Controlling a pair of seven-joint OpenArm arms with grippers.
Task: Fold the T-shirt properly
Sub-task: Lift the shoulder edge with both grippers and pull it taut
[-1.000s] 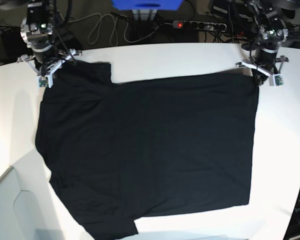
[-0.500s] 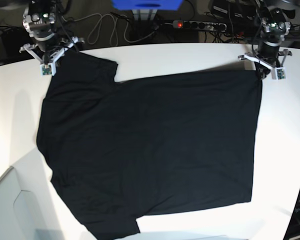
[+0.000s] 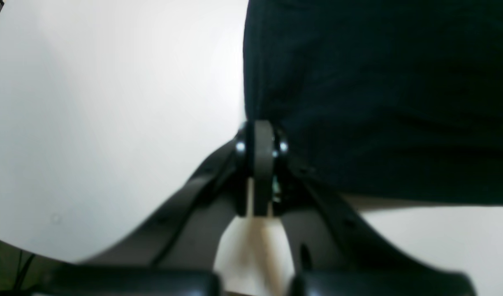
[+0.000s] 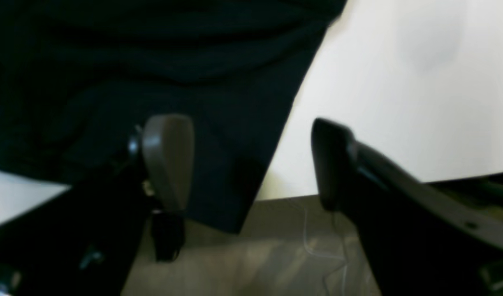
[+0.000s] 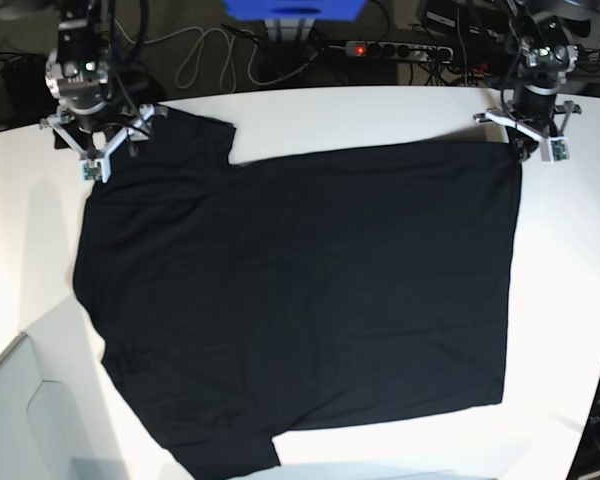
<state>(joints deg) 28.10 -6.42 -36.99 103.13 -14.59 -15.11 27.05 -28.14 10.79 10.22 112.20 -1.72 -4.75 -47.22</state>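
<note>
While the black T-shirt (image 5: pixel 300 300) lies spread flat, plain side up, across most of the white desk (image 5: pixel 380 110), both arms stand at its far corners.

Item 1, T-shirt: one sleeve points to 11 o'clock in the base view, the other to 7 o'clock near the desk's front edge; the straight hem runs down the 3 o'clock side. No print shows.

Item 2, left end effector (image 5: pixel 536 138): at 1 o'clock in the base view, at the shirt's far hem corner. In the left wrist view its fingers (image 3: pixel 263 164) are pressed together, with the black cloth's (image 3: pixel 378 94) corner drawn in at the tips, so it is clamped on the T-shirt.

Item 3, right end effector (image 5: pixel 98 150): at 11 o'clock in the base view, over the sleeve. In the right wrist view its jaws stand wide apart; one pad (image 4: pixel 169 160) is over the cloth (image 4: pixel 111 74), the other finger (image 4: pixel 331 164) over bare desk. The sleeve's corner (image 4: pixel 230 205) lies between them and overhangs the desk's edge; nothing is gripped.

Item 4, background: a power strip (image 5: pixel 400 48) and cables (image 5: pixel 195 60) behind the desk at 12 o'clock.
</note>
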